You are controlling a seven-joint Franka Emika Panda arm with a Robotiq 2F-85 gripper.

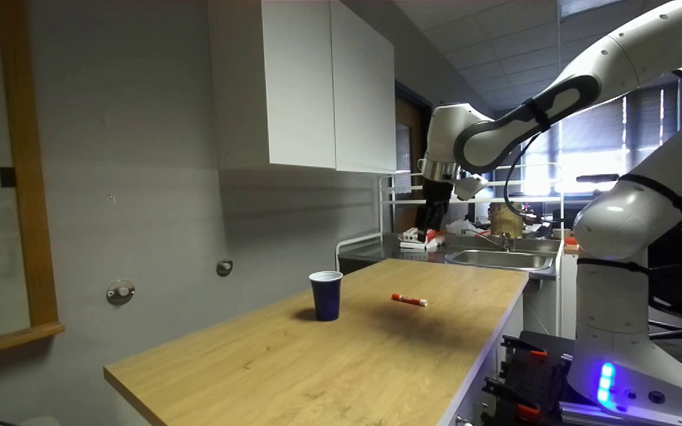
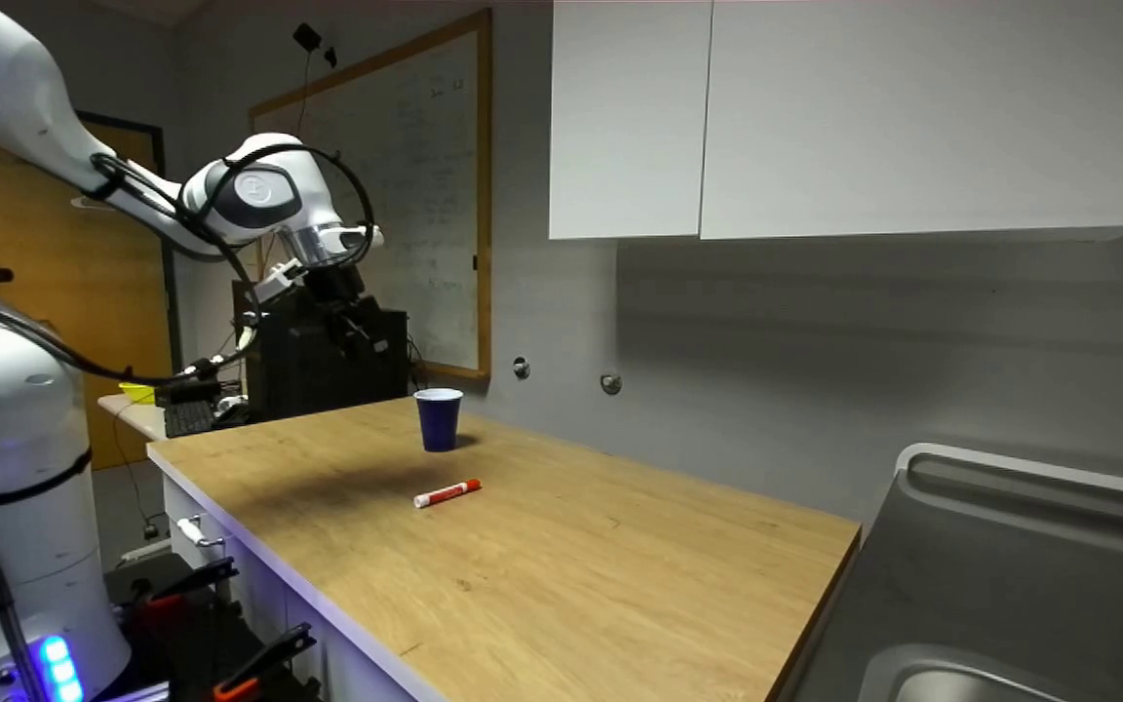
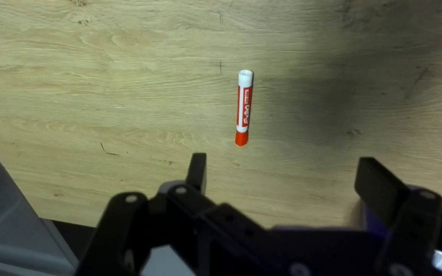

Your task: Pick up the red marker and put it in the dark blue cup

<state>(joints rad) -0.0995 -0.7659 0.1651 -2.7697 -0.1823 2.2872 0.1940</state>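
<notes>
While the white jointed robot arm (image 1: 631, 56) reaches out over the pale wood-grain tabletop (image 1: 317, 367), the black two-fingered gripper (image 3: 282, 165) at its end hangs in the air, well above the surface. Its hold is released: in the wrist view the dark fingers (image 3: 378, 188) stand wide apart — only bare wood shows between their tips — and both exterior views show the gripper well apart from the things on the wood.

The slim red-and-white cylindrical marker (image 3: 244, 109), with lettering along its side, lies flat on the tabletop. Seen from the wrist, it sits ahead of the gripper, nearer to the left-hand finger of that view, its red end toward the gripper and its white end away.

Near the marker, yet apart from it, the tapered dark navy-blue cup (image 1: 326, 299) with a whitish rim stands upright in both exterior views. The wrist view shows only parts of it: the finger at the right covers much of the cup, leaving some blue side and a piece of the rim.

A soft shadow (image 3: 320, 111) falls on the wood beside the marker. Higher up, a flat-fronted white cabinet (image 2: 912, 117) hangs on the grey wall (image 1: 140, 207).
</notes>
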